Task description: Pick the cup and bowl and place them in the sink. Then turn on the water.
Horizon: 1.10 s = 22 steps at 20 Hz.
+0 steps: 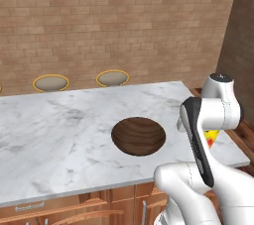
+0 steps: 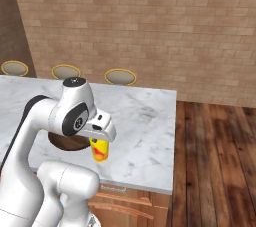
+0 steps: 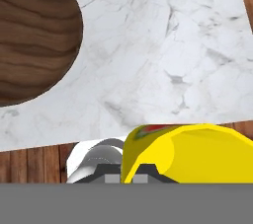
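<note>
Left base view: the yellow cup (image 1: 212,138) peeks out just behind the forearm, beneath the wrist, and the dark wooden bowl (image 1: 138,135) rests on the white marble counter (image 1: 59,130) to the claw's left, apart from it. Two round stools (image 1: 112,78) stand beyond the counter's far edge against a brick wall (image 1: 124,21).

Right base view: the cup (image 2: 99,150) hangs upright directly under the hand, its long axis vertical, so the claw (image 2: 99,142) looks pressed together on the cup, lifted off the marble. The bowl (image 2: 70,143) is partly hidden behind the arm. To the right lies wooden floor (image 2: 215,161).

Hand view: the cup's rim (image 3: 188,151) sits right at the fingertips, the bowl (image 3: 34,35) up and to the left on the marble. My judgement: the cup now needs carrying toward the sink.
</note>
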Available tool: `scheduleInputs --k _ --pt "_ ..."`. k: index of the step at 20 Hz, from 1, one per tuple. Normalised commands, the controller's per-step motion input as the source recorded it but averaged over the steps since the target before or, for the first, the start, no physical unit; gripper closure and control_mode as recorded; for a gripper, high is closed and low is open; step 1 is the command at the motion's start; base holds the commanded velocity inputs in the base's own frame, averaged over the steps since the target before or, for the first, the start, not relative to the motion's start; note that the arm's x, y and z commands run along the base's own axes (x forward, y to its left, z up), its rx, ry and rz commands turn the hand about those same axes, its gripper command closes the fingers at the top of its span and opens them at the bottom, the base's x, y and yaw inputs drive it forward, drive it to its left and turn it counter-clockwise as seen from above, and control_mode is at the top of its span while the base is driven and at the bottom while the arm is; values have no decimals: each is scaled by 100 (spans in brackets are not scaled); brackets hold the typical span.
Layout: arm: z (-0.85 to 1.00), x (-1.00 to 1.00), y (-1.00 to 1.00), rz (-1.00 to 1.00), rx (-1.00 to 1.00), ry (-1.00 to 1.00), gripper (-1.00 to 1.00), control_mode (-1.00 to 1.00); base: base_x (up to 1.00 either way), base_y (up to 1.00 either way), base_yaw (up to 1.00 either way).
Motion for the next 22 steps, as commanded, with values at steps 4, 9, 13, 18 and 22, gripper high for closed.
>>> scheduleInputs --k 4,9,13,18,22 --pt "0 0 0 0 0 0 100 -100 0 0 0" --pt "0 0 0 0 0 0 100 -100 0 0 0" --pt "0 0 0 0 0 0 100 -100 0 0 0" --pt "0 0 0 0 0 0 100 -100 0 0 0" --pt "0 0 0 0 0 0 100 -100 0 0 0"
